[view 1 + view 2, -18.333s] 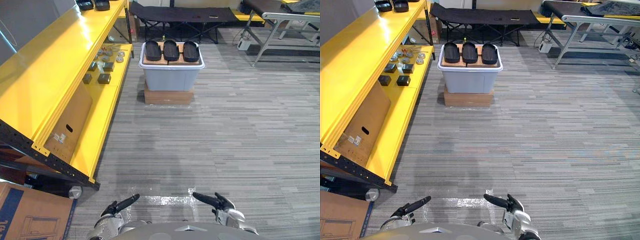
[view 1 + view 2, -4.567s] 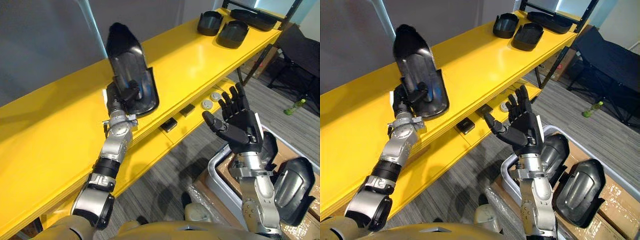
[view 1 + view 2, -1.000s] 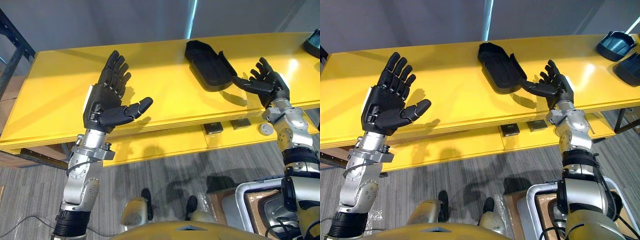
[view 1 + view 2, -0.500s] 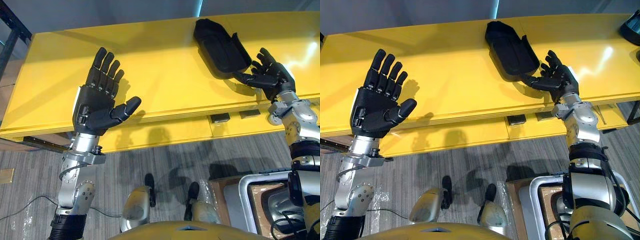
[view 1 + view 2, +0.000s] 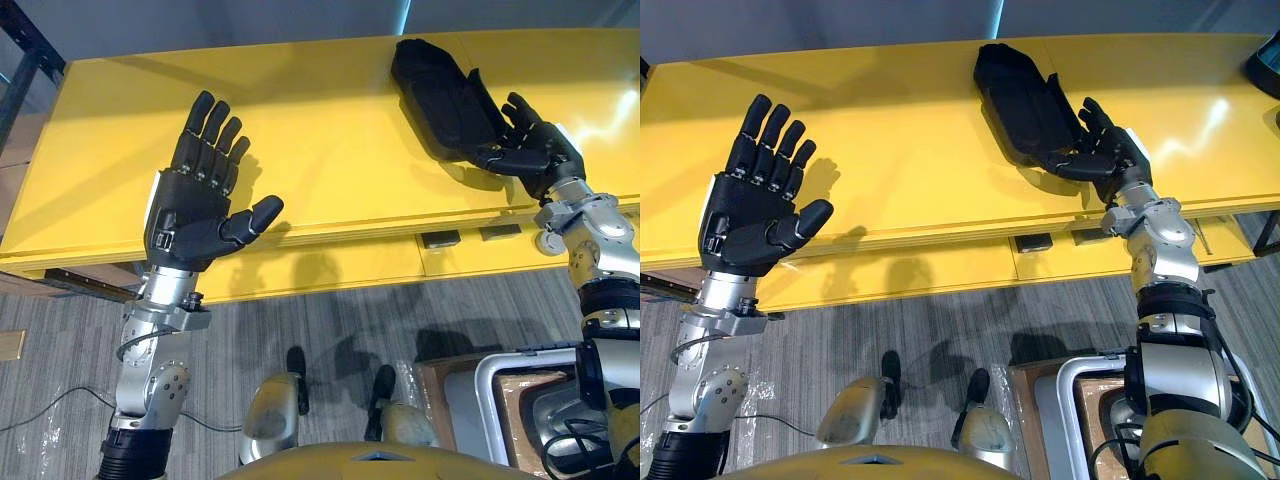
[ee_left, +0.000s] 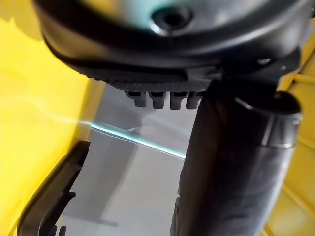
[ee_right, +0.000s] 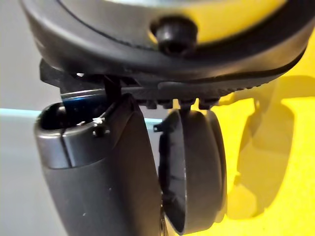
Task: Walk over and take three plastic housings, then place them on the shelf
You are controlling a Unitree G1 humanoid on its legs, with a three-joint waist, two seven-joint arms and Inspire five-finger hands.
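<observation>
- The left hand (image 5: 195, 205) is held up over the left part of the yellow shelf (image 5: 330, 150), with the fingers straight and spread and nothing in it. It is well apart from the housing. If this arm drops carelessly, it could strike the near edge of the shelf.
- The right hand holds the plastic housing (image 5: 440, 95) with its near end raised above the top board of the shelf, to the right of the middle, with its long side pointing from near to far. Its near end is well back from the near edge of the shelf, so a small pull toward the robot would not drag it off the board.
- The right hand (image 5: 530, 150) is at the near right side of the housing. Its fingers are nearly straight and rest against the rim, and they are not curled round it. If a finger catches the rim when the hand goes away, the housing may turn or slide. A push could also move it along the smooth board.
- The grey bin (image 5: 500, 372) stands low on the right, close to the right arm. A quick turn toward it could make the forearm knock the shelf edge or the bin rim.
</observation>
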